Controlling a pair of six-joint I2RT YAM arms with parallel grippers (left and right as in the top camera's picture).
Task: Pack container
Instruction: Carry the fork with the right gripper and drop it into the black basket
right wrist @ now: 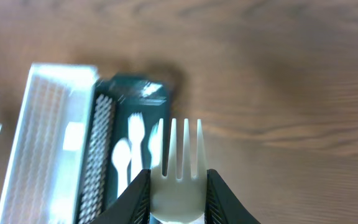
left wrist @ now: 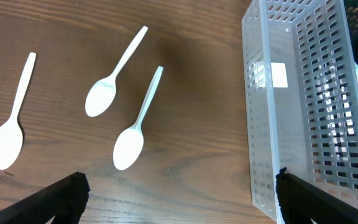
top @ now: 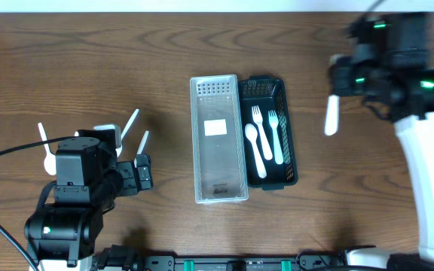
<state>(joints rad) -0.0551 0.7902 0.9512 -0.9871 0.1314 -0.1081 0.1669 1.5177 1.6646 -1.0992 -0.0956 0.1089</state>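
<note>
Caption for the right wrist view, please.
Right end effector grips a white fork, with the dark basket of cutlery ahead.

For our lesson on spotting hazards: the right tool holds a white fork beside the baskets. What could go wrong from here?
The right tool pinches the fork near its head, so it may tilt or slip on the way.
The dark basket already holds forks and spoons; the fork could land crosswise on them.
The clear basket stands right against it, so a misaimed drop could land there.
</note>
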